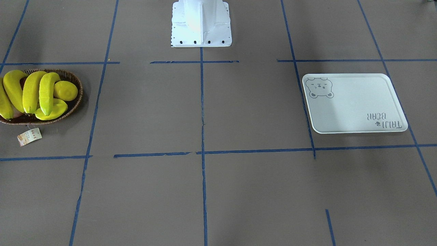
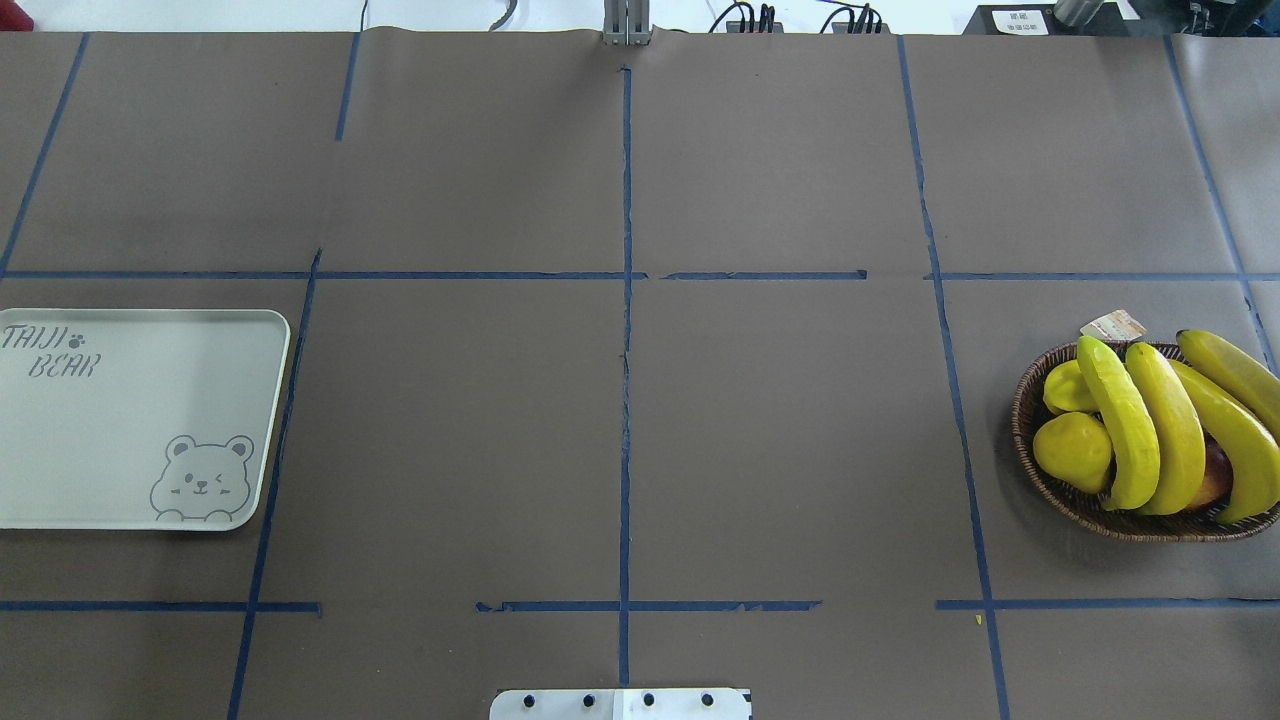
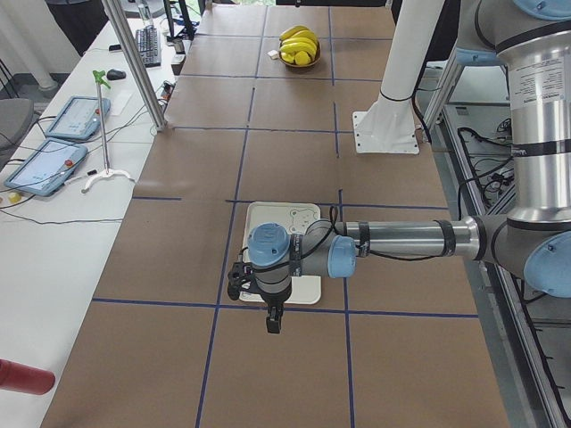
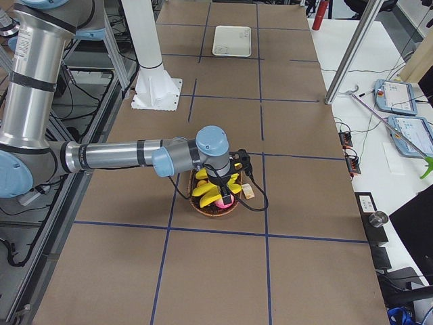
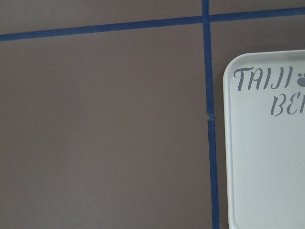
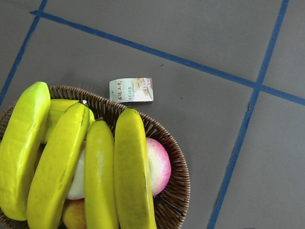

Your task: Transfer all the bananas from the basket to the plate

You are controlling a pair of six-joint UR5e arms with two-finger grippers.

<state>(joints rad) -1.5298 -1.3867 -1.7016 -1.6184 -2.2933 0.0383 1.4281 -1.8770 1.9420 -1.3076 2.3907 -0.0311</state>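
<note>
Several yellow bananas (image 2: 1165, 430) lie side by side in the dark wicker basket (image 2: 1040, 480) at the table's right end; in the right wrist view the bananas (image 6: 131, 167) fill the lower left. The pale plate (image 2: 130, 420) with its bear drawing lies bare at the left end. My right gripper (image 4: 223, 193) hangs just above the basket (image 4: 203, 208), and only the exterior right view shows it, so I cannot tell its state. My left gripper (image 3: 273, 321) hovers over the near edge of the plate (image 3: 281, 218); whether it is open or shut I cannot tell.
A lemon (image 2: 1072, 452), a yellow-green starfruit (image 2: 1065, 388) and a pink fruit (image 6: 159, 164) share the basket. Its paper tag (image 2: 1112, 325) lies on the table beside it. The robot's white base (image 1: 201, 24) stands mid-table. Blue tape lines cross the brown surface.
</note>
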